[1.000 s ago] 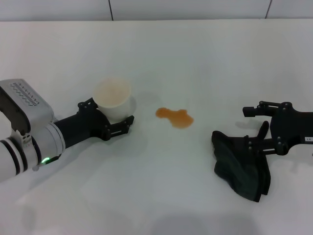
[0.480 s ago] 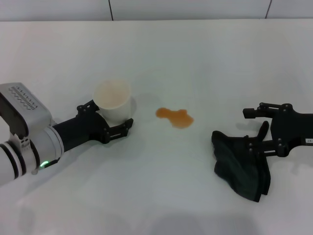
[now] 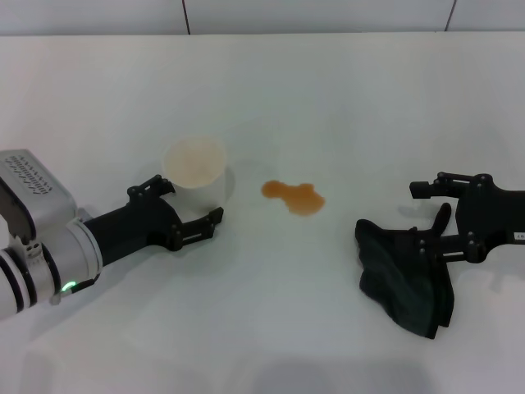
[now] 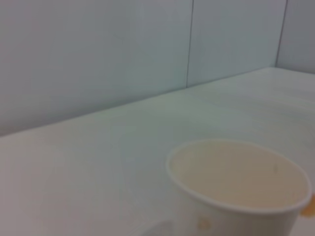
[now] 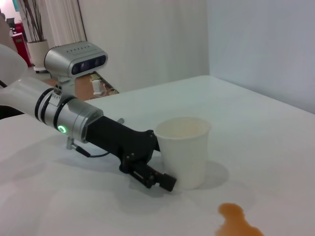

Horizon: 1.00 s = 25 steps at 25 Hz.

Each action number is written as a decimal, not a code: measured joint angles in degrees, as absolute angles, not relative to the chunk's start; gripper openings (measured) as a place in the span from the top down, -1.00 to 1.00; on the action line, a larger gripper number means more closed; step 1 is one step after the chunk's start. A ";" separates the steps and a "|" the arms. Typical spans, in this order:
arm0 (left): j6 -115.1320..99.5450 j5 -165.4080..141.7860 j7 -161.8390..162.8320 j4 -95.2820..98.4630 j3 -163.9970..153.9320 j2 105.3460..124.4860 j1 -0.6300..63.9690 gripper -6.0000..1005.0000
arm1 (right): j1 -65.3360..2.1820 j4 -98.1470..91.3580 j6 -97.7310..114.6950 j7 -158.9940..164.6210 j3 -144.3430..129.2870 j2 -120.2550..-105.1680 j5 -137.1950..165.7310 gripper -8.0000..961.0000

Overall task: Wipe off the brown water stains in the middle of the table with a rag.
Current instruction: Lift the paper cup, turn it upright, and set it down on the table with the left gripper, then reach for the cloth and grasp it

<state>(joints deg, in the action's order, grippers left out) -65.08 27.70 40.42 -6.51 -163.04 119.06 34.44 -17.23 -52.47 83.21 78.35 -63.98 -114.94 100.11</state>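
The brown water stains [image 3: 294, 196] form one orange-brown blotch in the middle of the white table [image 3: 328, 98]; they also show in the right wrist view [image 5: 239, 222]. The rag [image 3: 404, 276], dark and crumpled, lies to the right of the blotch. My right gripper [image 3: 428, 215] is open at the rag's far right edge, its lower finger above the cloth. My left gripper [image 3: 184, 206] is open just short of a white paper cup [image 3: 195, 168], its fingers clear of the cup's sides. The cup [image 5: 183, 150] stands upright left of the blotch.
A wall with panel seams [image 3: 184, 15] runs along the table's far edge. The left arm's grey forearm [image 3: 41, 246] lies over the table's front left. The cup's rim [image 4: 236, 174] is at the lower right of the left wrist view.
My left gripper has drawn back toward the front left. The cup stays standing where it was. The right gripper and the rag have not moved.
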 joint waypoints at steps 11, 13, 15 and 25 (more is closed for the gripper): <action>-70.01 26.53 42.73 -9.48 -163.04 119.25 33.25 -0.73 | -17.20 -52.47 83.14 78.40 -63.99 -114.87 100.11 -0.81; -72.14 26.52 43.85 -10.95 -163.04 119.29 32.97 -0.72 | -17.21 -52.47 83.14 78.40 -63.99 -114.87 100.11 -0.81; -74.75 26.56 45.25 -13.00 -163.04 119.34 32.52 -0.72 | -17.30 -52.47 83.14 78.40 -63.98 -114.87 100.11 -0.81; -95.99 28.24 58.16 -28.24 -163.02 119.09 30.63 -0.72 | -17.75 -52.46 83.07 78.33 -63.90 -114.87 100.11 -0.81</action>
<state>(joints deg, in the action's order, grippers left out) -95.99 28.24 58.16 -28.24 -163.02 119.09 30.63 -17.75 -52.46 83.07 78.33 -63.90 -114.87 100.11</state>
